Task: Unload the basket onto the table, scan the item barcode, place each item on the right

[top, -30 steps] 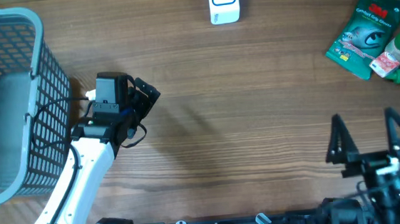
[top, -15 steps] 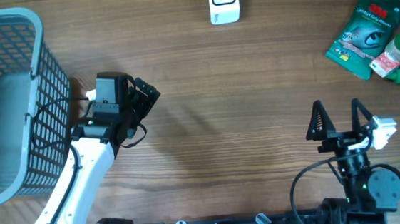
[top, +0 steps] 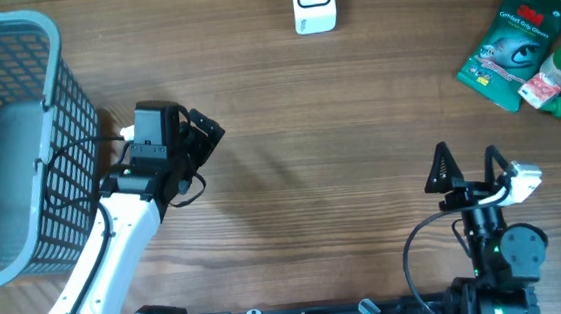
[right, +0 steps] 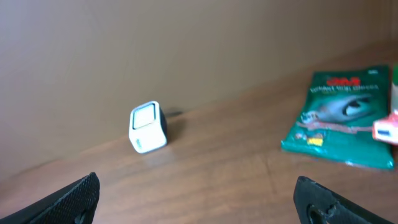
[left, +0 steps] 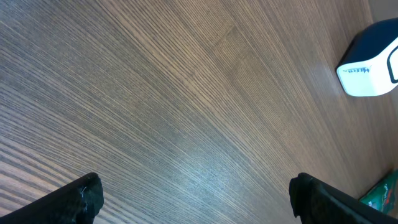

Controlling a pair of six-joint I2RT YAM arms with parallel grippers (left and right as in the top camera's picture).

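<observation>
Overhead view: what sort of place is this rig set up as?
Probably a mock shop checkout: a white barcode scanner at the far edge of the table, a grey mesh basket on the left, a green packet on the right.

Wood-grain table (top: 358, 121); even light

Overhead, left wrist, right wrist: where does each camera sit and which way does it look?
Overhead: above the table, straight down on basket, scanner, green packet; left arm and right arm show.
Left wrist: on the left arm, angled down at bare wood toward the scanner; open jaws at bottom.
Right wrist: on the right arm, low, facing scanner and green packet; open jaws at bottom.
Shared: all three see the scanner.
</observation>
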